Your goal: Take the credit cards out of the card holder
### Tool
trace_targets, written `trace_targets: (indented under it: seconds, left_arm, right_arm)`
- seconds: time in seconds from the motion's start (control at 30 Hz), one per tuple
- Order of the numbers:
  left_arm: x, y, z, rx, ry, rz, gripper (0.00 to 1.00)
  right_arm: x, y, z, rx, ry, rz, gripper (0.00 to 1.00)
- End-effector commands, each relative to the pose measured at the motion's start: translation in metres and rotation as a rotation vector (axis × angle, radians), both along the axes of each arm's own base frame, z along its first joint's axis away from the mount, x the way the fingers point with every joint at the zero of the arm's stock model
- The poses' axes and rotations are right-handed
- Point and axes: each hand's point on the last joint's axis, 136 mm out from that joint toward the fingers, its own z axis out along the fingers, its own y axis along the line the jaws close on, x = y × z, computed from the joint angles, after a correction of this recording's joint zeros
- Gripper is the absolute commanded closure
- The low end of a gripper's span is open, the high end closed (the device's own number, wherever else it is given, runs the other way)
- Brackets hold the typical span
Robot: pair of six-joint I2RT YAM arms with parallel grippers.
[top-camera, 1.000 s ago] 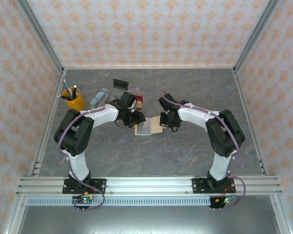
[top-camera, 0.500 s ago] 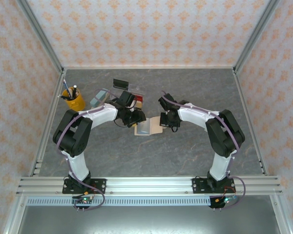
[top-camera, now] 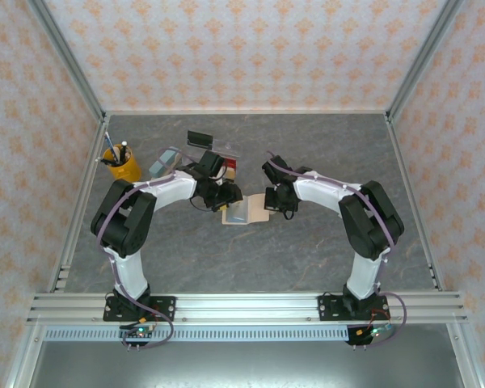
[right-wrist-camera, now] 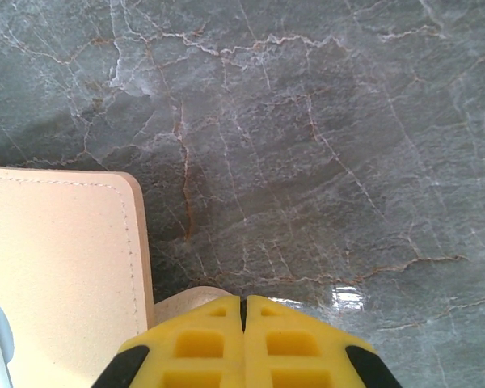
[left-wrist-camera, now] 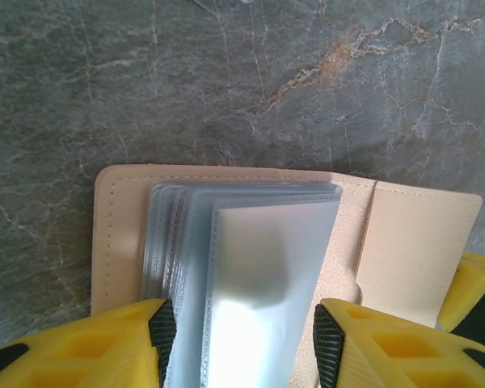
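Note:
The tan card holder [top-camera: 257,215] lies open on the grey table between both arms. In the left wrist view its tan panel [left-wrist-camera: 121,218] carries a fanned stack of blue-grey plastic sleeves [left-wrist-camera: 250,267]. My left gripper [left-wrist-camera: 242,327] is open, its yellow fingers [left-wrist-camera: 105,347] straddling the top sleeve without clamping it. No card face shows through the sleeves. My right gripper [right-wrist-camera: 242,303] is shut, with nothing between the jaws. It sits over the small tan tab [right-wrist-camera: 182,297] beside the holder's right panel [right-wrist-camera: 56,267]. From above, the left gripper [top-camera: 225,199] and right gripper [top-camera: 272,204] flank the holder.
A yellow cup with pens [top-camera: 123,165] stands at the far left. A clear plastic tray [top-camera: 166,160] and a small black object [top-camera: 199,137] lie behind the left arm. A reddish-brown item [top-camera: 231,168] sits just behind the holder. Metal frame rails border the table.
The lifted sleeve has dropped lower and flatter over the holder. The left gripper has opened slightly wider. The right arm has stayed in place.

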Motion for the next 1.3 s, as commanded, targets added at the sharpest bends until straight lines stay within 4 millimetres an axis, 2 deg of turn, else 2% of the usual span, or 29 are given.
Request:
trace_targets:
  seconds: [0.0,0.13,0.4,0.83,1.27]
  left_arm:
    - [0.004,0.005,-0.002,0.047,-0.008,0.003,0.47]
    - [0.004,0.004,-0.002,0.053,-0.012,-0.003,0.47]
    - [-0.002,-0.013,-0.007,0.026,0.005,-0.06,0.48]
    - [-0.003,-0.035,0.012,-0.088,-0.038,-0.118,0.52]
    - [-0.004,-0.042,0.023,-0.144,-0.067,-0.143,0.51]
  right_arm:
    - [-0.005,-0.006,-0.007,-0.027,0.023,0.009,0.95]
    - [-0.005,-0.005,-0.007,-0.024,0.024,0.009,0.95]
    - [-0.006,-0.002,-0.008,-0.01,0.03,0.012,0.95]
    - [-0.009,0.0,-0.01,0.006,0.04,0.014,0.95]
    - [-0.009,0.001,-0.008,0.012,0.038,0.014,0.95]
